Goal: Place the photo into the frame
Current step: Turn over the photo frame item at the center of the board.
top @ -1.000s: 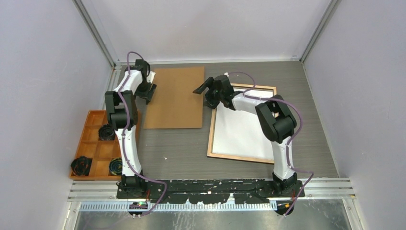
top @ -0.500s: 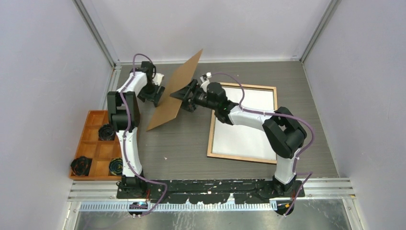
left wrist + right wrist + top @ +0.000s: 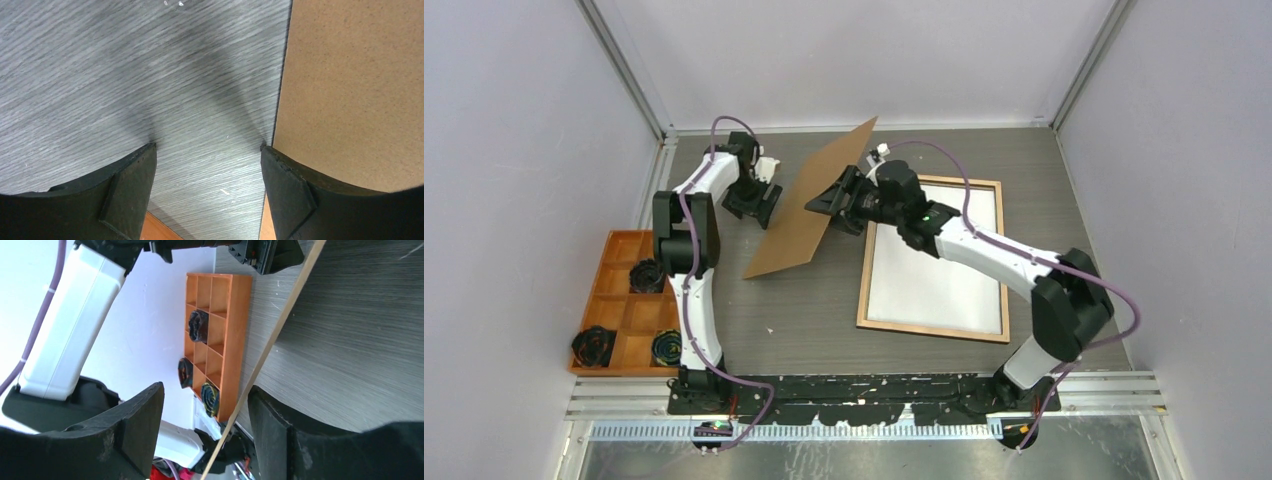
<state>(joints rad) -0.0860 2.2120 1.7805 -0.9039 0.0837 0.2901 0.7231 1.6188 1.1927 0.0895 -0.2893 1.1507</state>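
Note:
The frame (image 3: 932, 328) lies flat at the right, its light wood-coloured back up. A white sheet (image 3: 939, 265) fills it; no mountain print shows, so I cannot tell if this is the photo face down. The brown backing board (image 3: 809, 205) stands tilted on its lower edge left of the frame. My right gripper (image 3: 824, 198) is open with the board's thin edge (image 3: 280, 325) running between its fingers, close to the right one (image 3: 205, 405). My left gripper (image 3: 759, 205) is open over the table (image 3: 207, 155), its right finger at the board's edge (image 3: 350, 90).
An orange compartment tray (image 3: 609, 236) holding dark round objects sits at the left edge, also in the right wrist view (image 3: 240, 315). Grey walls close in the table on three sides. The arm bases stand on the rail at the near edge.
The board went from flat on the table to tilted up on edge and shifted right toward the frame. My right gripper reached in around its edge; my left gripper followed its left side.

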